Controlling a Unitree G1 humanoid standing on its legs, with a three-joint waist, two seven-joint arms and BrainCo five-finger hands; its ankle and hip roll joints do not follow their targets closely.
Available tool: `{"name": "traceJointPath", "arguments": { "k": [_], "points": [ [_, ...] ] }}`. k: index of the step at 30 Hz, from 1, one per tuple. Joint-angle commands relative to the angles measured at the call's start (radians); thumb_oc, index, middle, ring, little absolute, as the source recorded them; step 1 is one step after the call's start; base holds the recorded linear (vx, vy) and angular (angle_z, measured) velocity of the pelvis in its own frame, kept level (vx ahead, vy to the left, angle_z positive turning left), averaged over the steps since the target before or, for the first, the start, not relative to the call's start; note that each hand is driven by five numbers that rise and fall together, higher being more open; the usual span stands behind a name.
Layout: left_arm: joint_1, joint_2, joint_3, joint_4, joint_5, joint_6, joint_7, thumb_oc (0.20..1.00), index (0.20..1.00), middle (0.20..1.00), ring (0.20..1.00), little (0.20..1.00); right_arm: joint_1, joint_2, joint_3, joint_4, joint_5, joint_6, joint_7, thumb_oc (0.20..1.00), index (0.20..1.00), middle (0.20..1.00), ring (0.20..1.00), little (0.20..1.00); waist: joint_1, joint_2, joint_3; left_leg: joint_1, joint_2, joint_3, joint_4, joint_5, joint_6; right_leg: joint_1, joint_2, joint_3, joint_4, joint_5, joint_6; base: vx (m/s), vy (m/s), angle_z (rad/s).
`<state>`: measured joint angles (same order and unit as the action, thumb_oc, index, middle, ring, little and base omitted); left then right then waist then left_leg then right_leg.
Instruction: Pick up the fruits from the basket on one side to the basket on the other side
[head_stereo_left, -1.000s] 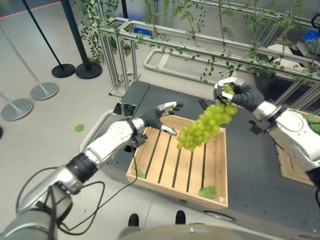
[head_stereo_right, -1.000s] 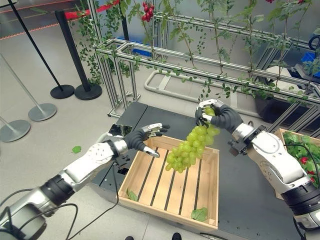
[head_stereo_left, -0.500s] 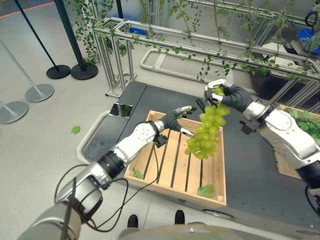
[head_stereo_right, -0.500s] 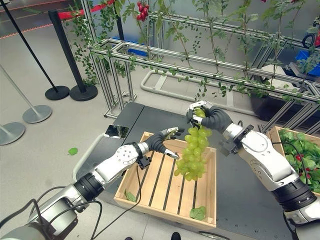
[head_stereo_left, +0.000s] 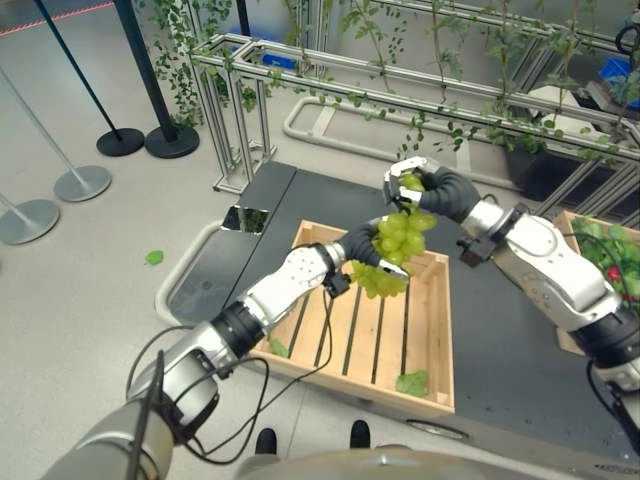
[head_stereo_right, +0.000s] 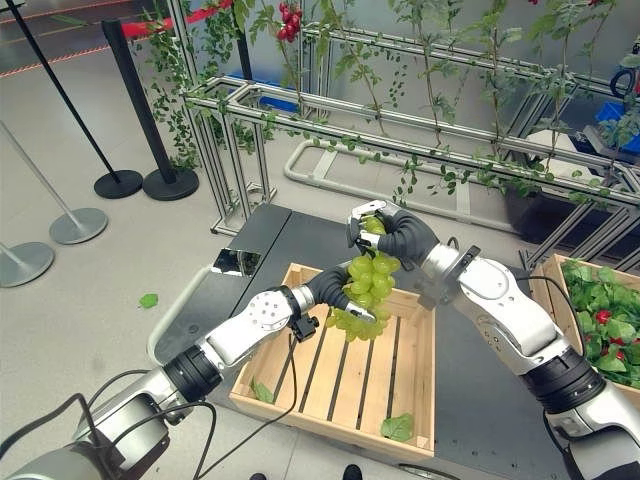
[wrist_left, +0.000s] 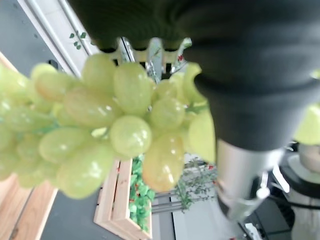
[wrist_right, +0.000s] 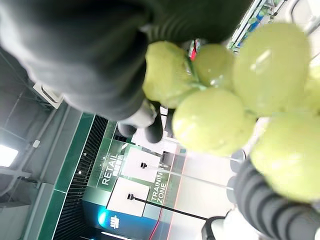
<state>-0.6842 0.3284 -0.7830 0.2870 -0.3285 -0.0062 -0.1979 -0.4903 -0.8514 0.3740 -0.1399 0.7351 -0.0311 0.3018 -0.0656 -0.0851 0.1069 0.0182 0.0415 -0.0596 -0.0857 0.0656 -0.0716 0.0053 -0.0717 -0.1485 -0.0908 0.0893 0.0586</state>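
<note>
A bunch of green grapes hangs over the far end of a wooden slatted crate. My right hand is shut on the top of the bunch and holds it up. My left hand reaches in from the left around the middle of the bunch, with straight fingers behind it and the thumb in front. In the left wrist view the grapes lie against the hand, with the thumb apart. The right wrist view has the top grapes pinched by the hand. A second crate with leaves and red fruit stands at the right.
The crates rest on a dark table. A few leaves lie in the near crate. Behind the table runs a metal frame with vines. Stanchion bases stand on the floor at the left.
My right hand has carried the grapes to the left over the crate. My left hand has come in and now touches the bunch from the left.
</note>
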Motion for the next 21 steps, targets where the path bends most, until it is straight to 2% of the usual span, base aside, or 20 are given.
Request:
{"name": "traceJointPath", "arguments": {
  "k": [1,5,11,12,13,21],
  "points": [
    [-0.161,-0.04,-0.044,0.009,-0.048,-0.033,-0.024,1.0,1.0,1.0,1.0,1.0,-0.098,0.004,-0.039,-0.05,-0.006,-0.046,-0.004,0.2,0.2,0.2,0.2,0.2,0.01,-0.041,-0.019,-0.041,-0.072,-0.04,0.098,-0.122,0.067,0.025,-0.033,-0.07,0.108,-0.147,0.076,0.0,0.0,0.0],
    [-0.163,-0.034,-0.06,-0.013,-0.068,-0.024,-0.036,1.0,1.0,1.0,1.0,1.0,-0.097,0.012,-0.041,-0.043,-0.013,-0.043,-0.003,0.2,0.2,0.2,0.2,0.2,0.012,-0.039,-0.02,-0.042,-0.074,-0.042,0.096,-0.122,0.069,0.025,-0.036,-0.072,0.107,-0.146,0.077,0.0,0.0,0.0],
    [-0.152,-0.072,-0.07,0.01,-0.088,-0.028,-0.022,1.0,1.0,1.0,1.0,1.0,-0.13,0.046,-0.007,-0.043,-0.009,-0.048,-0.011,0.2,0.2,0.2,0.2,0.2,0.013,-0.04,-0.015,-0.046,-0.079,-0.041,0.095,-0.119,0.071,0.021,-0.039,-0.072,0.108,-0.144,0.078,0.0,0.0,0.0],
    [-0.148,-0.078,-0.071,0.013,-0.092,-0.029,-0.018,0.52,0.52,0.52,0.52,0.52,-0.135,0.05,-0.002,-0.049,-0.01,-0.05,-0.01,0.2,0.2,0.2,0.2,0.2,0.014,-0.039,-0.014,-0.046,-0.078,-0.041,0.094,-0.119,0.071,0.02,-0.039,-0.072,0.108,-0.144,0.078,0.0,0.0,0.0],
    [-0.146,-0.083,-0.072,0.015,-0.098,-0.03,-0.017,0.2,0.2,0.2,0.2,0.2,-0.136,0.054,-0.001,-0.049,-0.01,-0.051,-0.012,0.2,0.2,0.2,0.2,0.2,0.013,-0.039,-0.014,-0.046,-0.078,-0.041,0.093,-0.118,0.071,0.019,-0.038,-0.073,0.108,-0.144,0.078,0.0,0.0,0.0],
    [-0.131,-0.087,-0.064,0.013,-0.118,-0.035,-0.002,0.2,0.2,0.2,0.2,0.2,-0.122,0.073,-0.003,-0.052,-0.014,-0.054,-0.019,0.2,0.2,0.2,0.2,0.2,0.014,-0.038,-0.012,-0.046,-0.08,-0.04,0.091,-0.116,0.073,0.017,-0.041,-0.071,0.109,-0.143,0.079,0.0,0.0,0.0]
  ]
}}
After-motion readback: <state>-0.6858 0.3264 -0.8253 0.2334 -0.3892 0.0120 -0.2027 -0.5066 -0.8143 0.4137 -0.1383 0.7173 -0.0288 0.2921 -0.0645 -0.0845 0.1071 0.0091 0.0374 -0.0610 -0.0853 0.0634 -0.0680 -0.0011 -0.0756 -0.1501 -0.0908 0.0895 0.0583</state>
